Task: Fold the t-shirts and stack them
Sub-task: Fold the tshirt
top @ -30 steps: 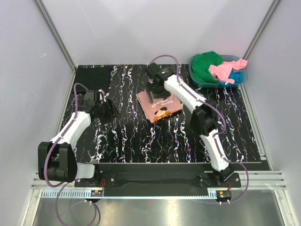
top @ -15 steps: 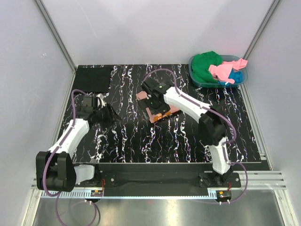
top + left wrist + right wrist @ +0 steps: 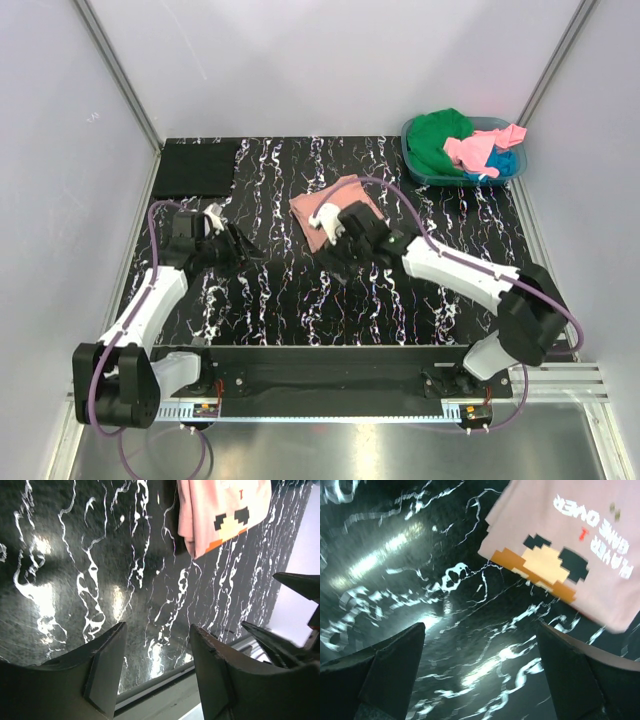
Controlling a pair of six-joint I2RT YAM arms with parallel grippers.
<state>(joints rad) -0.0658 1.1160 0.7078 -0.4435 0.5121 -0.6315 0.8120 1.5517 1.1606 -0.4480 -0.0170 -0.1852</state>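
Note:
A folded salmon-pink t-shirt (image 3: 335,200) lies mid-table, its brown-white print on the near side, and shows in both the right wrist view (image 3: 580,540) and the left wrist view (image 3: 220,510). A folded black t-shirt (image 3: 197,167) lies at the back left. Green (image 3: 437,140), bright pink (image 3: 480,148) and blue (image 3: 503,162) tees sit bunched in the basket. My right gripper (image 3: 340,255) (image 3: 481,627) is open and empty, low over the table at the pink shirt's near edge. My left gripper (image 3: 235,250) (image 3: 157,630) is open and empty, left of the shirt.
The teal plastic basket (image 3: 512,176) stands at the back right corner. White walls and metal frame posts surround the black marbled table (image 3: 300,300). My right arm's elbow (image 3: 530,300) sticks out over the right front part.
My right gripper has left the top of the pink shirt and come to its near edge, with the elbow swinging out to the right. The left arm has shifted slightly nearer.

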